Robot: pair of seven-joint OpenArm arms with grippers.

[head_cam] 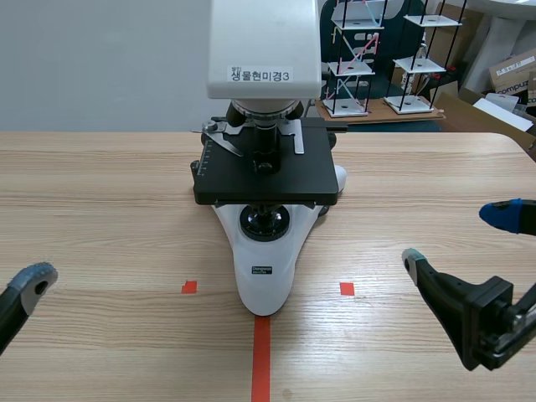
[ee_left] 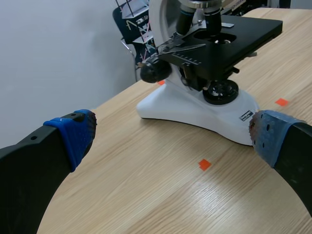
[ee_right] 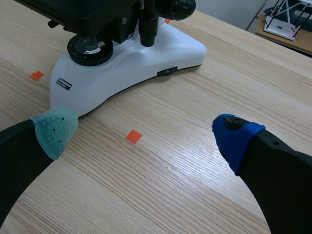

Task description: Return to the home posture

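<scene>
A white microscope (head_cam: 266, 266) with a black stage (head_cam: 266, 176) stands at the middle of the wooden table (head_cam: 100, 201). My left gripper (ee_left: 170, 139) is low at the near left and open, with nothing between its fingers; in the scene view only one pad (head_cam: 33, 279) shows. My right gripper (head_cam: 461, 240) is low at the near right, also open and empty. In both wrist views the microscope's base (ee_left: 195, 109) (ee_right: 131, 63) lies ahead of the fingers, apart from them.
Behind the table's far edge stand white shelf models (head_cam: 356, 59) and cardboard boxes (head_cam: 511, 71). Bare wood lies on either side of the microscope. Orange-red tape marks sit near its foot.
</scene>
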